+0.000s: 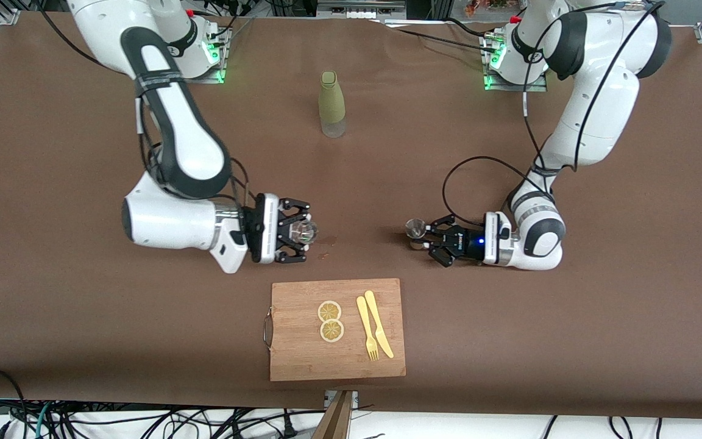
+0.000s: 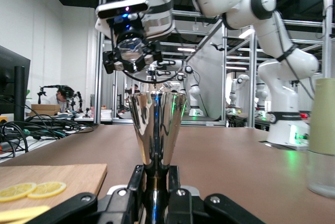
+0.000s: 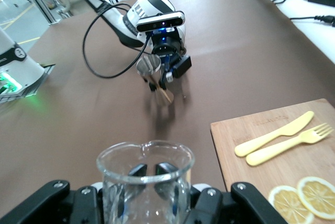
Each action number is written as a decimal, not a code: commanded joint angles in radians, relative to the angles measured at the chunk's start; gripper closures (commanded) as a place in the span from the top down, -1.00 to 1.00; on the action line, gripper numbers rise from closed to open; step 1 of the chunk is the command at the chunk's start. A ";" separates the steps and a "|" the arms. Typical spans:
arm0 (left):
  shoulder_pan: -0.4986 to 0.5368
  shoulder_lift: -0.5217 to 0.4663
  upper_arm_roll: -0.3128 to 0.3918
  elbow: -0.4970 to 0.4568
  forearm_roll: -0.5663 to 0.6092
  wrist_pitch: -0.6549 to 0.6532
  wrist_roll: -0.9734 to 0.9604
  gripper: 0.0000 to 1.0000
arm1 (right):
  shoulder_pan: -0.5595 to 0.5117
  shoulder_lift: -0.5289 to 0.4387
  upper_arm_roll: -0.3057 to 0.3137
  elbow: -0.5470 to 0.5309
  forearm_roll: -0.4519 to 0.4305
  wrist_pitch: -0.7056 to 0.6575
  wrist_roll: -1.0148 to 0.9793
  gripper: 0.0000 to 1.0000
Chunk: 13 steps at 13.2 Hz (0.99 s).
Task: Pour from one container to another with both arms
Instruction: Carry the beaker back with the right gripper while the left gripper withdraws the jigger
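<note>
Holding a clear glass cup (image 1: 304, 232), the right gripper (image 1: 293, 239) is clenched around it above the desk (image 1: 52, 152), while the left gripper (image 1: 433, 241) grasps a shiny metal cup (image 1: 414, 228) standing upright. Nearer the camera lies a cutting board (image 1: 302, 360) with lemon slices (image 1: 330, 321), a fork (image 1: 367, 329) and a knife (image 1: 379, 324); a green bottle (image 1: 331, 103) stands between the arm bases.

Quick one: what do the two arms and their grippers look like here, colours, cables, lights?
Both arms are glossy white jointed links with black bands at the joints. The left arm trails a looping black cable. The right arm has one too. Each ends in a small black two-finger gripper, left gripper and right gripper. Green lights glow at both bases.
</note>
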 commanded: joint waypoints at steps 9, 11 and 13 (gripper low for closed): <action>0.194 -0.047 0.114 -0.025 0.281 -0.240 0.039 -1.00 | -0.418 0.093 0.012 -0.077 0.055 -0.302 -0.476 -0.98; 0.200 -0.047 0.178 -0.024 0.305 -0.269 0.075 -1.00 | -0.478 0.139 0.012 -0.077 0.058 -0.356 -0.566 -0.98; 0.212 -0.039 0.212 -0.024 0.315 -0.284 0.118 -1.00 | -0.535 0.177 0.012 -0.080 0.058 -0.425 -0.664 -0.98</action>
